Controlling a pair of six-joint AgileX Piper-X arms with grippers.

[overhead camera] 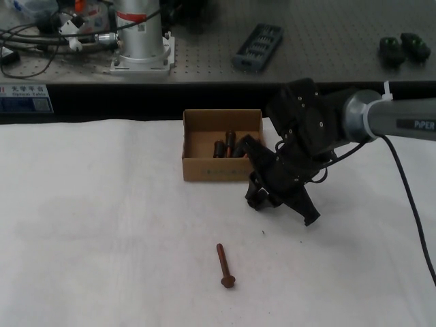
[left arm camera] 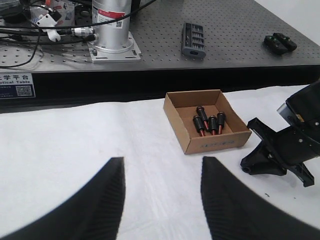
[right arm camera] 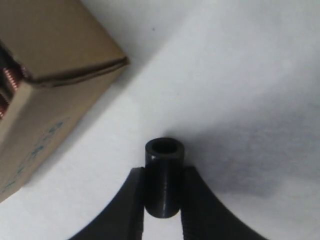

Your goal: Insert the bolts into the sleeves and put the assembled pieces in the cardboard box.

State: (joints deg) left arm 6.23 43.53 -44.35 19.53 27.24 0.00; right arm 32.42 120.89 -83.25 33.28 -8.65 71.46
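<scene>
Sleeve (right arm camera: 164, 182), a smooth black hollow cylinder, is pinched by the right gripper (right arm camera: 164, 171) beside the cardboard box (right arm camera: 45, 100); the left gripper (left arm camera: 161, 167) stands spread.

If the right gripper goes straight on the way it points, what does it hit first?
Probably the white cloth, just beside the cardboard box; the sleeve in the right gripper would touch first.

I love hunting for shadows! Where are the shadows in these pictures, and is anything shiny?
Right wrist view: a soft grey shadow spreads on the white cloth beside the black sleeve gripped by the right gripper. High view: the bolt casts hardly any shadow, so the light looks even. Left wrist view: light gleams on the metal post.
</scene>
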